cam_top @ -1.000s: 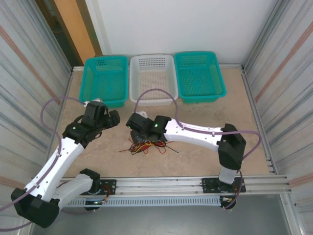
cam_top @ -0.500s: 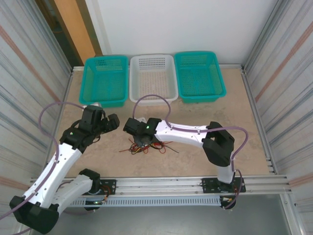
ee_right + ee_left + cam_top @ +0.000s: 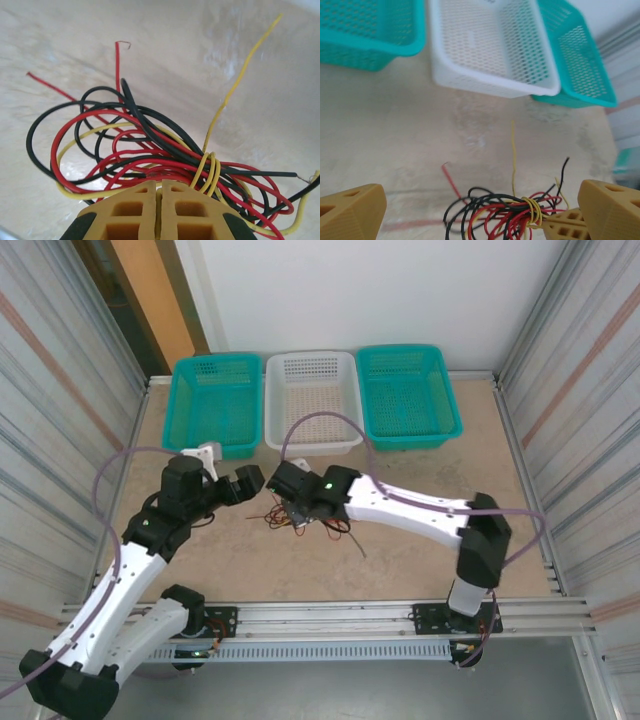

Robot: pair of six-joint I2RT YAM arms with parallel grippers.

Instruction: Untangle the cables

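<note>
The cables (image 3: 288, 519) are a tangled bunch of red, black and yellow wires in the middle of the table, with a yellow wire wound round one side of the bunch (image 3: 209, 170). My right gripper (image 3: 300, 508) is shut on the cables (image 3: 125, 145), its yellow fingertips (image 3: 161, 186) pressed together at the bunch's near edge. My left gripper (image 3: 250, 484) stands open just left of the bunch. In the left wrist view the cables (image 3: 495, 212) lie between its wide-spread fingers (image 3: 355, 212), and the right gripper's fingertips (image 3: 565, 226) show at the bunch's right side.
Three baskets stand along the back: a teal one (image 3: 213, 405), a white one (image 3: 312, 400) and another teal one (image 3: 407, 395). Corrugated walls close in both sides. A loose black wire end (image 3: 357, 543) trails toward the near rail.
My right gripper has shut on the cables and drawn the bunch a little toward the back. My left gripper has moved right, closer to the bunch, and opened wider.
</note>
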